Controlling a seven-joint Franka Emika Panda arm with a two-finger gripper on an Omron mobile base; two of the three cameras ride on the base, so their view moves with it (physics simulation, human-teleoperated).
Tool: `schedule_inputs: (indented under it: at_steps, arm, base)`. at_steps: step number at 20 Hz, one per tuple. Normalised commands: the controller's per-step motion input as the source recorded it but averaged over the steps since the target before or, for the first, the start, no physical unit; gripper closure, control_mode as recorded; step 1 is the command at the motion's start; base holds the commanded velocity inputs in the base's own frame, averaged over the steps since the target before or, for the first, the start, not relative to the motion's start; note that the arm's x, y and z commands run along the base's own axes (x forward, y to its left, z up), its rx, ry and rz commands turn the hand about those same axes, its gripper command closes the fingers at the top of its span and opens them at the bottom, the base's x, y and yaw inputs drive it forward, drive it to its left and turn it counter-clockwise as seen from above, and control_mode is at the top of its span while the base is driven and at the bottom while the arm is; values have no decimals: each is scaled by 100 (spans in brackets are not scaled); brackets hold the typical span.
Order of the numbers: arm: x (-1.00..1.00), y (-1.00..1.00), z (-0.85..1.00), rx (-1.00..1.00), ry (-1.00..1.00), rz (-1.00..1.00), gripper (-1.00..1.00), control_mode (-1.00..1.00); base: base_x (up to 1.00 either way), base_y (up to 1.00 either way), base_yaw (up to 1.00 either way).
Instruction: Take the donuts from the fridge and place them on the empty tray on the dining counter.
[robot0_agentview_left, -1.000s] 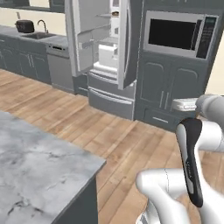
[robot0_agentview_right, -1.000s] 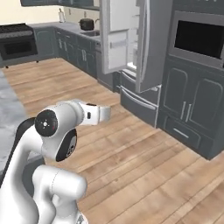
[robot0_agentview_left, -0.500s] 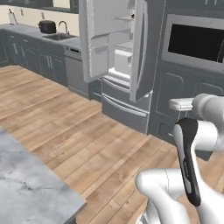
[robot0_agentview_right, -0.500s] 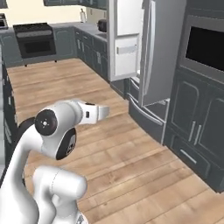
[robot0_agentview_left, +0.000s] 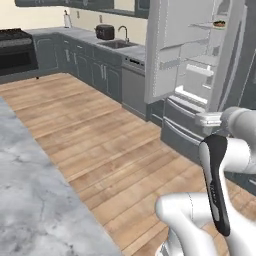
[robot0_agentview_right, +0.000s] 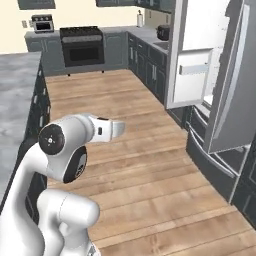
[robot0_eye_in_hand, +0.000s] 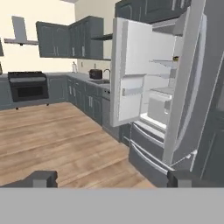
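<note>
Square up to the open fridge (robot0_eye_in_hand: 166, 109) — fingers (robot0_eye_in_hand: 41, 178) spread wide and empty — then reach for the donuts (robot0_agentview_left: 218, 23) on the upper shelf's edge.

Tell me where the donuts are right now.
A donut sits on an upper shelf inside the open fridge, top right of the left base view; I can only make out one.

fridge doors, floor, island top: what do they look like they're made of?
Fridge: brushed grey steel outside by its even sheen, white, probably plastic, liner inside. Floor: light wood planks, seams and grain visible. Dining counter: white stone with grey veins, likely marble.
</note>
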Motion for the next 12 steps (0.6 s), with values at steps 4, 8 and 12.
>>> schedule_inputs:
  at_steps: [4, 8, 12]
  arm:
    - [0, 0, 0, 0, 0, 0, -100, 100]
    - [0, 0, 0, 0, 0, 0, -100, 100]
    - [0, 0, 0, 0, 0, 0, -100, 100]
  base:
    - [100, 0, 48]
    - [100, -52, 8]
    - [100, -49, -13]
